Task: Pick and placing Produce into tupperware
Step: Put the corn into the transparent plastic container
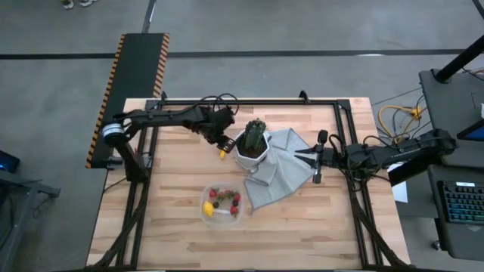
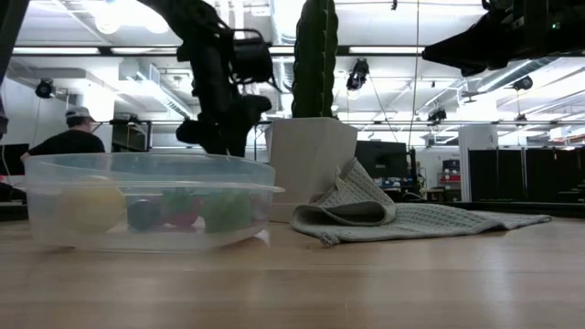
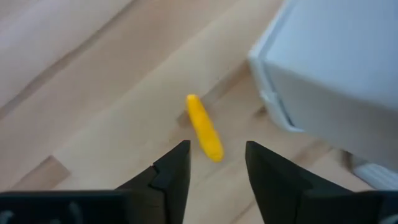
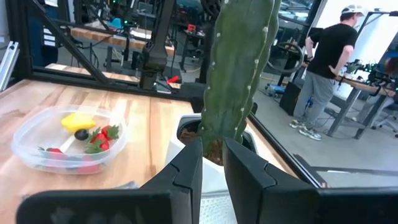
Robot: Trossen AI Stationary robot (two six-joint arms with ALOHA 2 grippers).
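A small yellow oblong piece of produce (image 3: pixel 204 127) lies on the wooden table beside the white faceted pot (image 1: pixel 252 155) of the cactus (image 1: pixel 255 134). My left gripper (image 3: pixel 217 149) hangs open above this piece, pointing steeply down, one finger on either side and not touching it; in the high view the gripper (image 1: pixel 224 143) stands just left of the pot. The clear tupperware (image 1: pixel 224 186) sits nearer the front edge and holds a lemon (image 4: pixel 78 120), strawberries (image 4: pixel 102 138) and a dark berry (image 4: pixel 81 134). My right gripper (image 4: pixel 212 168) waits level at the right, its fingers a little apart with nothing between them.
A grey waffle cloth (image 1: pixel 281 168) lies crumpled right of the pot, partly under it. The pot stands close to my left gripper. Bare wood lies left of and in front of the tupperware (image 2: pixel 146 206). A person (image 4: pixel 326 68) stands beyond the table.
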